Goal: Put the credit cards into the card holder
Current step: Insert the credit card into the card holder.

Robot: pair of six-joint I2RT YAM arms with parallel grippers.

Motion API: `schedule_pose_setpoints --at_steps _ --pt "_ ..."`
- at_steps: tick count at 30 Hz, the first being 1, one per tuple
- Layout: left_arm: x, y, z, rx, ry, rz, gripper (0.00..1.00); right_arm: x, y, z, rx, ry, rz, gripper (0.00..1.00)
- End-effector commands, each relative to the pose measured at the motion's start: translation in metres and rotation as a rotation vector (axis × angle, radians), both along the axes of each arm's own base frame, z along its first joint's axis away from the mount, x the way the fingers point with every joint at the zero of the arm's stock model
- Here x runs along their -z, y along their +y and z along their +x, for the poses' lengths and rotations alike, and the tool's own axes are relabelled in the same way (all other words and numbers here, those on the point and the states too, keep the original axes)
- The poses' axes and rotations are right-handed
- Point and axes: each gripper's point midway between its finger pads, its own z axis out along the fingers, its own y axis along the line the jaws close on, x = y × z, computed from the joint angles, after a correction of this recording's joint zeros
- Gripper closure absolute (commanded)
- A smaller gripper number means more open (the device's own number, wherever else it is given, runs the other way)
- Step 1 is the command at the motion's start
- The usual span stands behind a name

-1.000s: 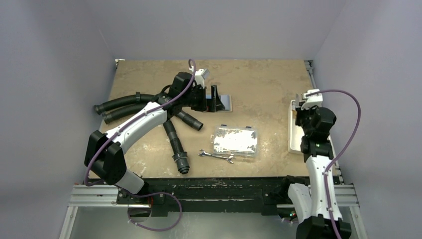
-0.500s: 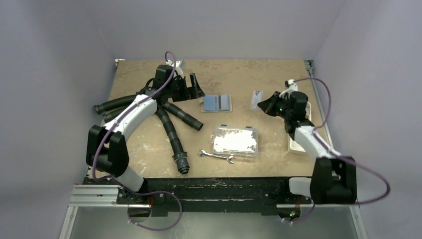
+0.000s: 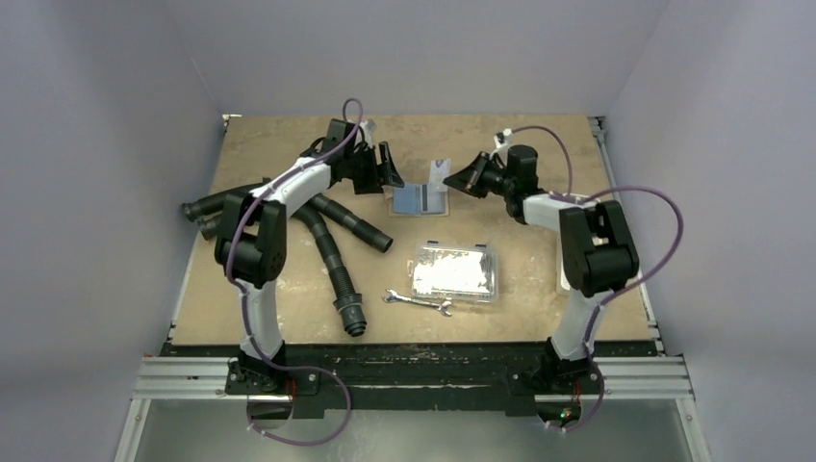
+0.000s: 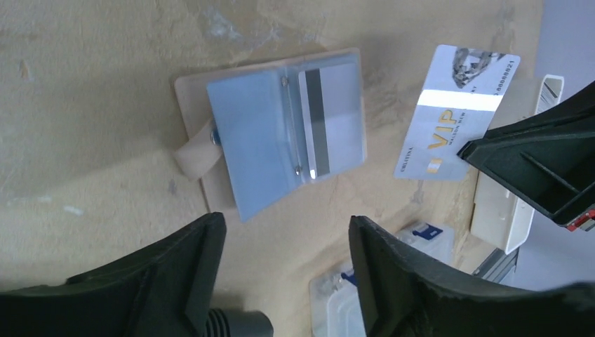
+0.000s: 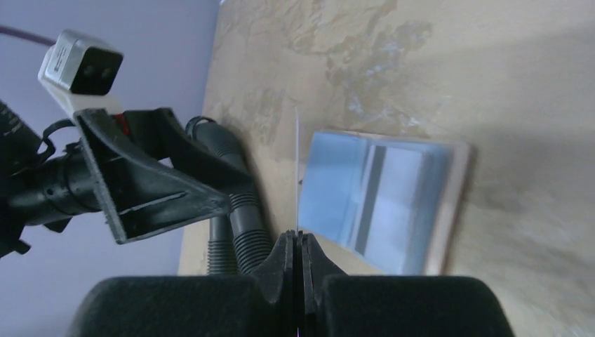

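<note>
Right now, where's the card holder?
In the top view, the card holder lies open at the far middle of the table. It sits between the left gripper and the right gripper, just beyond the clear plastic box.

Card holder (image 4: 270,133) lies open and flat, centre-left of the left wrist view: tan backing, grey-blue pockets, tan strap. Striped card (image 4: 330,116) sits in its right pocket. VIP card (image 4: 452,116), silvery white, upper right, tilted, one end pinched by right gripper (image 5: 297,242), just beside the holder.
</note>
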Motion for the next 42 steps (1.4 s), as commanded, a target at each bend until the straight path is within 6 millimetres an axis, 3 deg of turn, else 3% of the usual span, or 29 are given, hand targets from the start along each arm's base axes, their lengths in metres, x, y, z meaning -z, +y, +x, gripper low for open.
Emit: schedule_pose_setpoints --at_steps 1,6,11,14,22,42 --pt "0.000 -0.014 0.020 0.024 0.017 -0.048 0.37 -0.011 0.039 0.018 -0.111 0.001 0.052 1.00" --pt "0.019 -0.020 0.028 0.054 0.041 -0.045 0.55 0.007 0.051 0.027 -0.115 0.059 0.031 1.00" --pt "0.052 -0.018 0.023 0.063 0.105 -0.017 0.67 0.031 0.048 0.028 -0.101 0.114 -0.037 1.00" --pt "0.066 -0.009 0.020 0.044 0.124 0.033 0.79 0.042 0.043 0.026 -0.091 0.135 -0.099 1.00" --pt "0.101 0.005 0.008 0.005 0.201 0.108 0.84 0.062 0.040 0.020 -0.084 0.183 -0.165 1.00" --pt "0.105 0.010 0.002 -0.004 0.225 0.130 0.95 0.090 0.064 0.011 -0.093 0.280 -0.109 1.00"
